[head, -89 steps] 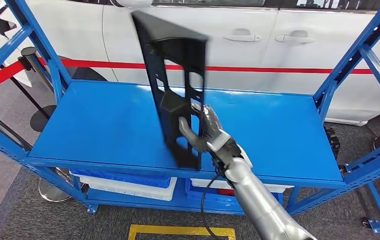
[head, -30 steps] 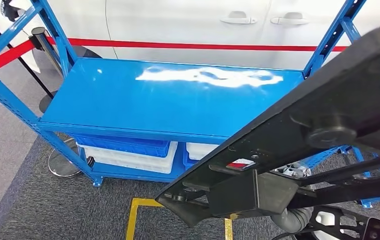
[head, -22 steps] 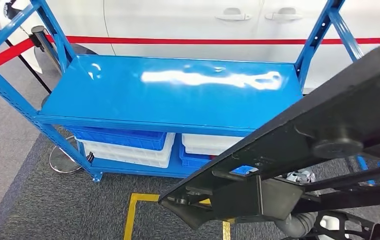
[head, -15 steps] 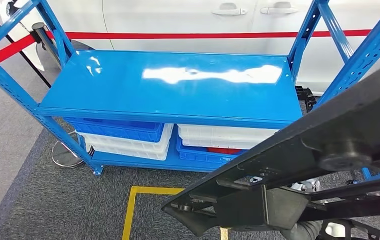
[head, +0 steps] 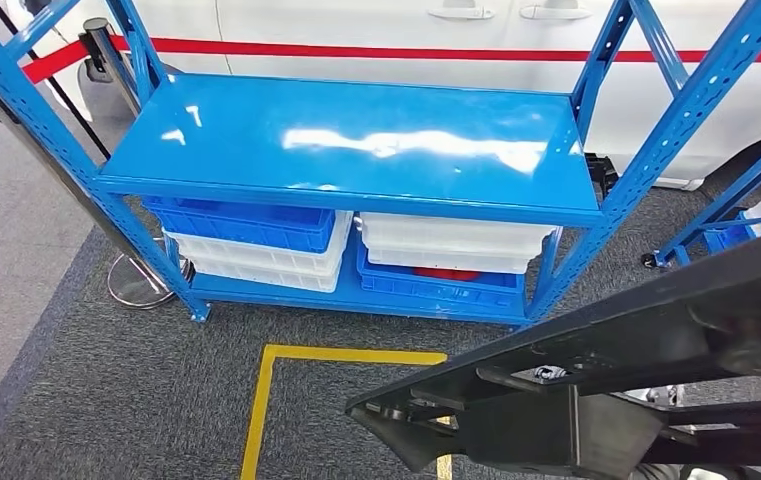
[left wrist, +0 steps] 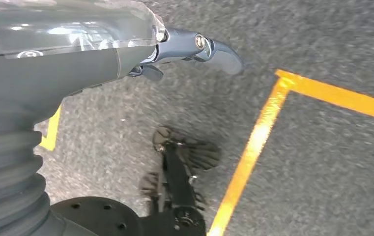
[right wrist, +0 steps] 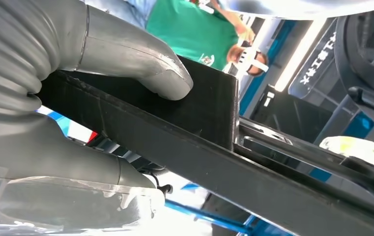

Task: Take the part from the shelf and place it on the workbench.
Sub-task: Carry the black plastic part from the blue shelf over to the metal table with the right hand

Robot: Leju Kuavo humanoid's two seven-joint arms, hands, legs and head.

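Observation:
The part is a long black plastic frame, lying close under my head camera across the lower right, off the shelf. In the right wrist view my right hand grips the part, its thumb pressed on the flat black face. The blue shelf top stands bare ahead of me. My left hand hangs over the grey carpet, with dark fingers sticking out and nothing in them.
Blue and white bins sit on the shelf's lower level. Behind the rack is a white car behind a red barrier belt. A yellow floor line runs before me. A stanchion stands left; a person in green is nearby.
Three seconds ago my right hand held the part upright over the shelf; it now lies off the shelf, close under the camera. The whole view has drawn back and shifted.

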